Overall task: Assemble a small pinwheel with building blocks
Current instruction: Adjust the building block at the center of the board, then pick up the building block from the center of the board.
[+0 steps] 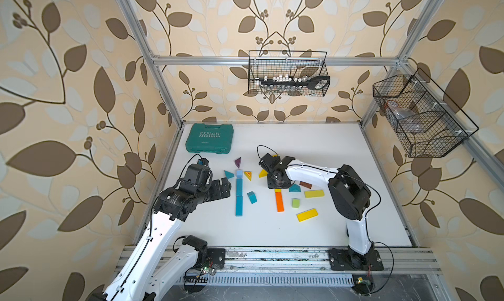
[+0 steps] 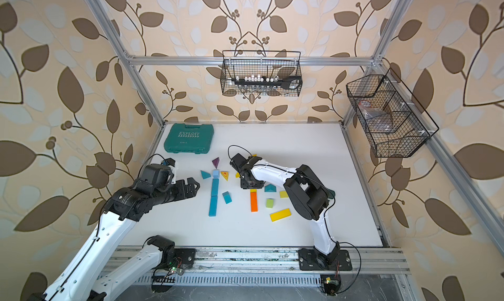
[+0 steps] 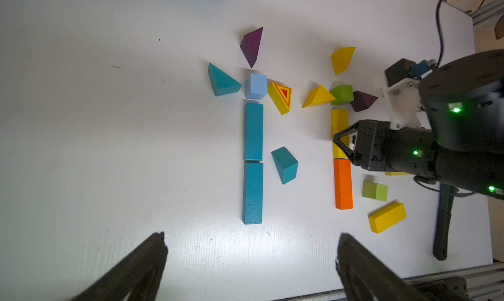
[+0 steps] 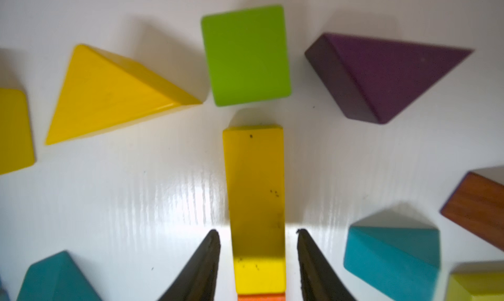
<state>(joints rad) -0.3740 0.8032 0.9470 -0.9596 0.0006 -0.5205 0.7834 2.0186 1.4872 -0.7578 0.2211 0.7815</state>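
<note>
Right gripper (image 4: 257,231) is hovering released astride the yellow bar (image 4: 253,182), jaws just clear, while left gripper (image 3: 251,234) is hanging wide open.

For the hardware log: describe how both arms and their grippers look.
The left arm and right arm have white shells and black joint housings, with thin black cables looping at the wrists. Green lights glow on the right arm. The left gripper and right gripper are black, with tapering fingers.
</note>
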